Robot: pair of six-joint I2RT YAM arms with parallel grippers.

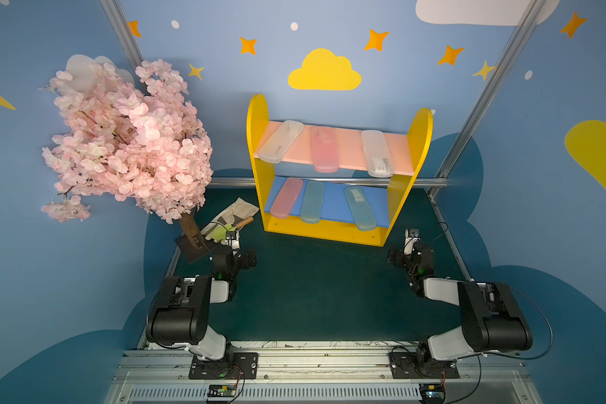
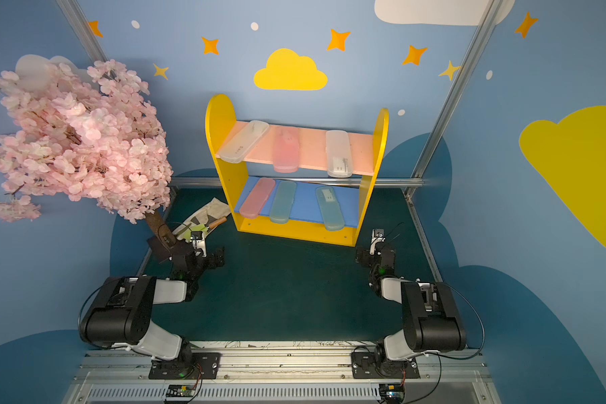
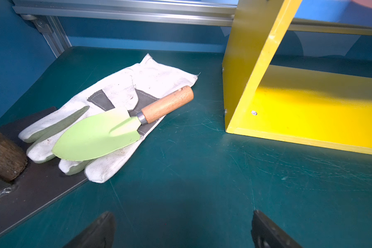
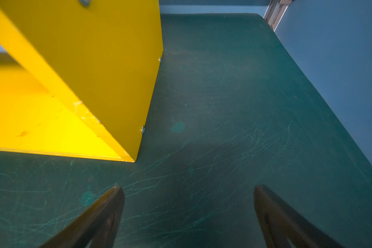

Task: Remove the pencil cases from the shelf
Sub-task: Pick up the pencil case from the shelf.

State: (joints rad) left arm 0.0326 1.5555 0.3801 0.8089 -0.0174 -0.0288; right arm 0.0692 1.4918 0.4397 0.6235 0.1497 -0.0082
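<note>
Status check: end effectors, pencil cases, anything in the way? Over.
Open, empty: left end effector and right end effector. Six pencil cases on shelf, three per board. Beside shelf: glove with trowel, not blocking.

Overall light: bright and even, falling from overhead onto the green mat (image 1: 312,297).
Shadows: soft. The blossom tree (image 1: 126,140) at ten o'clock and the shelf (image 1: 258,140) at twelve each throw a dim patch on the wall behind.
Glare: the shelf's yellow bottom glows hot in both wrist views.
Focus: both top views are crisp. Close to the wrist lenses, the left gripper (image 3: 182,212) and right gripper (image 4: 188,187) show dark, smeared fingers (image 3: 99,232).
Distortion: the metal posts (image 1: 487,91) lean outward toward the edges.
</note>
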